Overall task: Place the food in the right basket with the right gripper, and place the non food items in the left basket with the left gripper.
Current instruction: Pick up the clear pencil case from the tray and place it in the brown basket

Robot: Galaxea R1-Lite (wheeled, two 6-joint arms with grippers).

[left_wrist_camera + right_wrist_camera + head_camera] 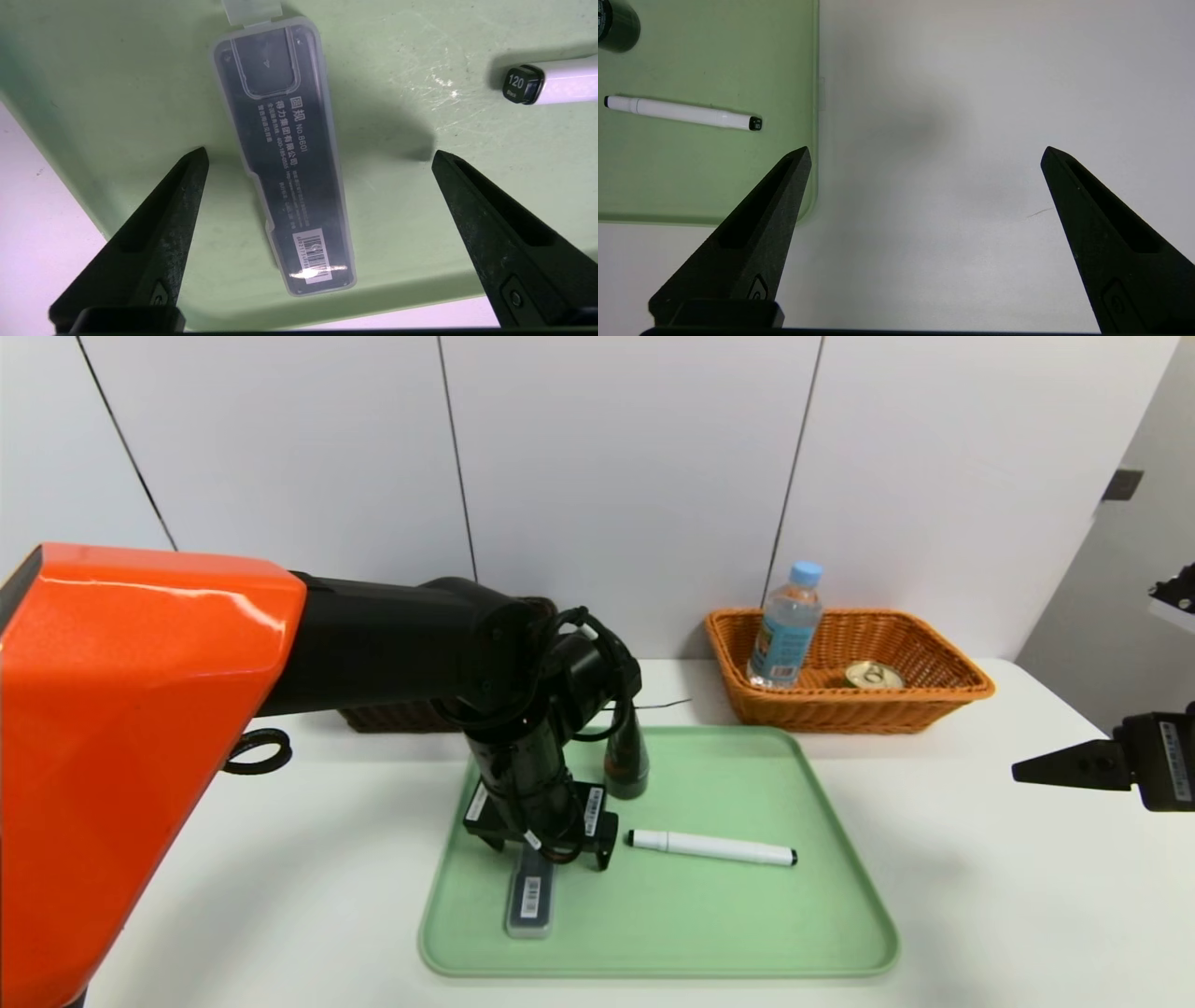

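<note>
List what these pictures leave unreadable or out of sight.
- Left basket: mostly behind the left arm in the head view, contents unseen.
- Dark bottle: top behind the arm's cables in the head view, cut off by the right wrist view's edge.
- Can: contents not readable, too small.

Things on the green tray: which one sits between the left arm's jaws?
The flat case with a barcode label; the white marker lies outside the open jaws.

A white table [233, 896] bears a green tray [728, 933], an orange-brown wicker basket [859, 714] and a darker basket [397, 719].
</note>
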